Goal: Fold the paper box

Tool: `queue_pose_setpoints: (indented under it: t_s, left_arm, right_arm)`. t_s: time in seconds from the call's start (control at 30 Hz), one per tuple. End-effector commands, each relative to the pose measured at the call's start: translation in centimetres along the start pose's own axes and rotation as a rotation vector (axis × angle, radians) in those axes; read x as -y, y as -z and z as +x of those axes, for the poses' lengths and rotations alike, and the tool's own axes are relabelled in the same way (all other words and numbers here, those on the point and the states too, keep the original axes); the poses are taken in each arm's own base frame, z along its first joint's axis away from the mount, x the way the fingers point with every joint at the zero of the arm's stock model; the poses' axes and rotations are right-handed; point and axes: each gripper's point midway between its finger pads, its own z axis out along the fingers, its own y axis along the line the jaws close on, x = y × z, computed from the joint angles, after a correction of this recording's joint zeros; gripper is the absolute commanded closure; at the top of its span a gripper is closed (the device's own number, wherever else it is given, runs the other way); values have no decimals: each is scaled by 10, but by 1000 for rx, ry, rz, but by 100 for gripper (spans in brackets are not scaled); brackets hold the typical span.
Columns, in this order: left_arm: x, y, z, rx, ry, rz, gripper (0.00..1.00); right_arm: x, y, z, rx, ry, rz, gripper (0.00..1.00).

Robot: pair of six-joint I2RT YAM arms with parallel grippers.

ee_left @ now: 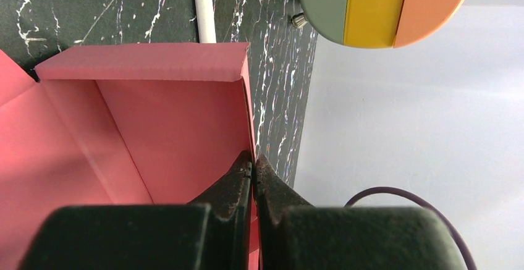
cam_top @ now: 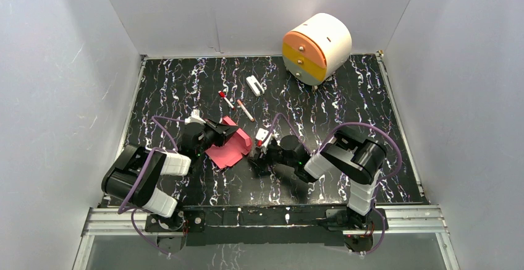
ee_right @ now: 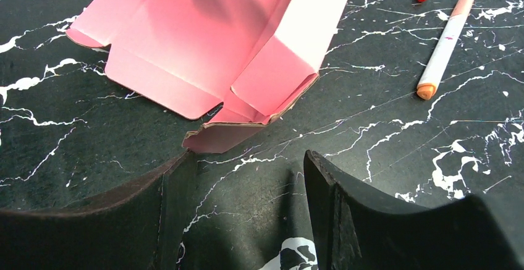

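Paper box [cam_top: 230, 146]: pink card, half-formed, lying on the black marbled worktop [cam_top: 371, 97] between the two arms. Two adjoining walls are raised and the other flaps are flat. Left jaws are closed on the edge of one raised wall, the card pinched between them. Right jaws are spread and low over the worktop, just short of the nearest corner flap, holding nothing. Beyond the box we note an orange-capped pen [cam_top: 245, 110] and a red-capped pen [cam_top: 226, 99], both apart from it. Farther back lie a small white case [cam_top: 254, 85] and the round drawer unit [cam_top: 317, 47], which stands by the back wall.
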Motion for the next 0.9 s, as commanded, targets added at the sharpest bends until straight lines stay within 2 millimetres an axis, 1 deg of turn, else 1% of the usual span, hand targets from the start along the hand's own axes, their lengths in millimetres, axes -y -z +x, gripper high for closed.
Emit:
queue_pose_setpoints:
  t_s: [0.0, 0.1, 0.27, 0.37, 0.47, 0.67, 0.87]
  left_arm:
    - [5, 1, 0, -9, -5, 28, 100]
    - [5, 0, 1, -15, -6, 29, 100]
    - [4, 1, 3, -28, -13, 29, 100]
    - [3, 0, 5, -36, -14, 27, 100]
    - [3, -1, 5, -43, -13, 28, 100]
    - [4, -2, 5, -41, -11, 29, 100]
    - [4, -1, 6, -45, -4, 32, 100]
  right_arm:
    - [10, 4, -30, 100, 24, 41, 27]
    - [20, 14, -27, 83, 44, 104, 25]
    - [31, 26, -16, 22, 91, 151, 23]
    - [36, 29, -17, 14, 97, 161, 23]
    - [35, 25, -19, 8, 105, 141, 25]
    - [18, 4, -30, 42, 78, 15, 32]
    - [12, -7, -41, 96, 51, -23, 34]
